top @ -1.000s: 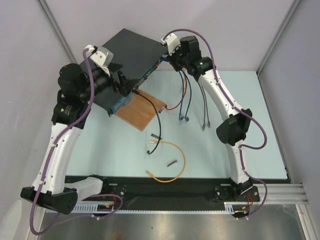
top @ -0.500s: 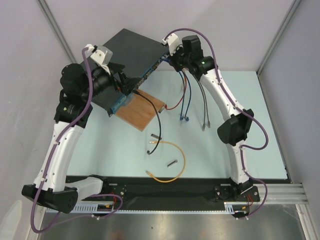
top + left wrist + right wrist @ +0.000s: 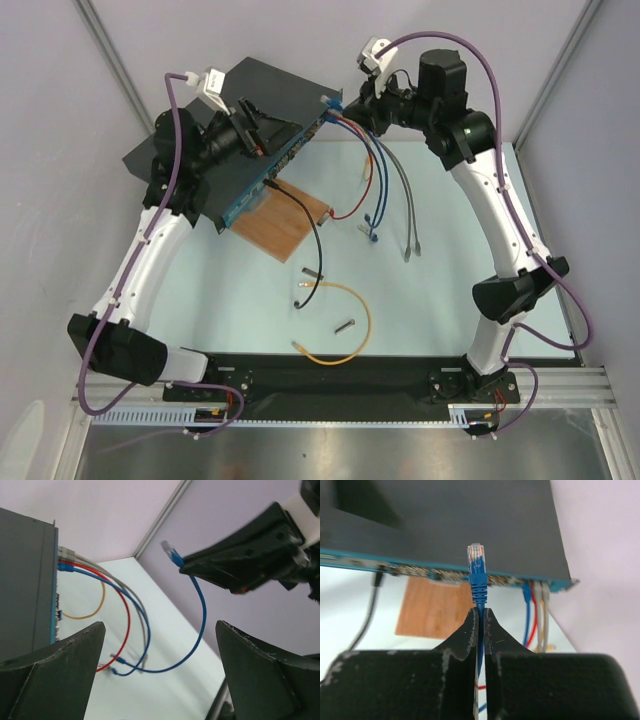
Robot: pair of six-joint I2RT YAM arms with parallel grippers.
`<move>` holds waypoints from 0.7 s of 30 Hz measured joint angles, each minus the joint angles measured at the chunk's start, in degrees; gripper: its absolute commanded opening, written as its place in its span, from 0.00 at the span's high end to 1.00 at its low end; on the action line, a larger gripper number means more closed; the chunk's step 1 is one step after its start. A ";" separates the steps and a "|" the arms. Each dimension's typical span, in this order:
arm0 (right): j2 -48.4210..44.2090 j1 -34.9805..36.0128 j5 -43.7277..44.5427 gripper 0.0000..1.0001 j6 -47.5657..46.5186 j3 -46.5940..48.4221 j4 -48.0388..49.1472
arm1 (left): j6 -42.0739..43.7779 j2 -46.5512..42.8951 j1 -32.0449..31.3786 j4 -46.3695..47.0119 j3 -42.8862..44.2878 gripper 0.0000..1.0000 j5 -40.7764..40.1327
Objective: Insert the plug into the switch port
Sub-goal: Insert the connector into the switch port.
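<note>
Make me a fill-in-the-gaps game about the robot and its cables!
The right pincer is shut on a thin cable coloured ____.
The left pincer is wide ____.
The flat rectangular board near the dark grey metal switch box is made of ____.
Missing words: blue, open, wood.

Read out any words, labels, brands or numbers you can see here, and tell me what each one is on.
None is readable.
The switch shows no print on its dark top.
Any marks along its blue front face are too blurred to read.
The blue plug bears no lettering.
</note>
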 measured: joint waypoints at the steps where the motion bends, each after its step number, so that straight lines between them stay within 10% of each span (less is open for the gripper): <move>1: -0.70 0.57 -0.70 1.00 0.02 0.00 0.20 | -2.05 0.44 0.00 1.09 -0.11 0.02 0.09; 14: -1.22 6.25 -3.37 1.00 0.15 -0.74 0.57 | -15.61 2.21 -0.46 9.66 -1.97 0.12 -0.24; 21: -1.22 8.48 -3.50 1.00 -0.57 -0.74 0.81 | -20.02 4.31 -0.55 9.90 -2.45 0.51 -0.96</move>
